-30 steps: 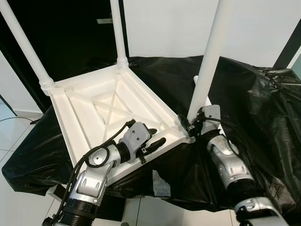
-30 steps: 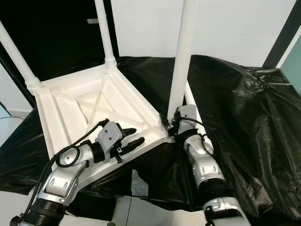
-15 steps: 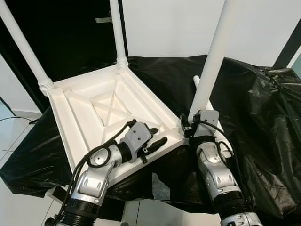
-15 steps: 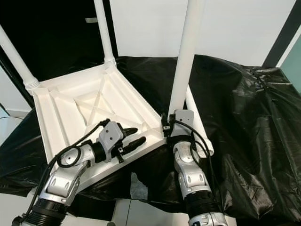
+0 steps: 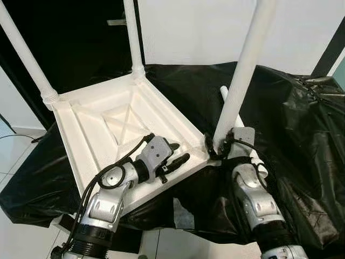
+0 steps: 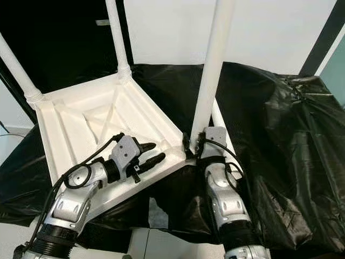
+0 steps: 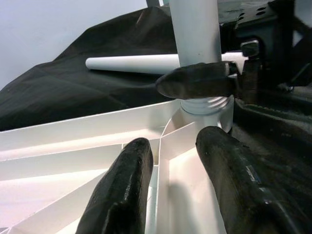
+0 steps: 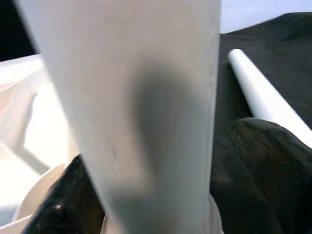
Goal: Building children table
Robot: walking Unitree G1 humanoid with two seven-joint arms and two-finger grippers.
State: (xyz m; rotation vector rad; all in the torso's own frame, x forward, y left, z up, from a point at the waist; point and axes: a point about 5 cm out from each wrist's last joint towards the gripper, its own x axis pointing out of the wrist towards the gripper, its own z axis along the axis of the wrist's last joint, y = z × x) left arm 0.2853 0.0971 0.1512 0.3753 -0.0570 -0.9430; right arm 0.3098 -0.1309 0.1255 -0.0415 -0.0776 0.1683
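At the corner – right end effector (image 5: pixel 214 149) open around upright leg (image 5: pixel 242 75)

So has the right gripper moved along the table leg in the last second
No. The right gripper stays around the base of the near table leg, beside the tabletop's corner; only its forearm behind has swung.

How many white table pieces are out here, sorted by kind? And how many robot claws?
Upturned tabletop: 1
Legs standing in its corners: 3, at the far-left corner, the far corner and the near-right corner
Loose leg lying on the black sheet: 1
Grippers: 2, left gripper and right gripper
Total: 7
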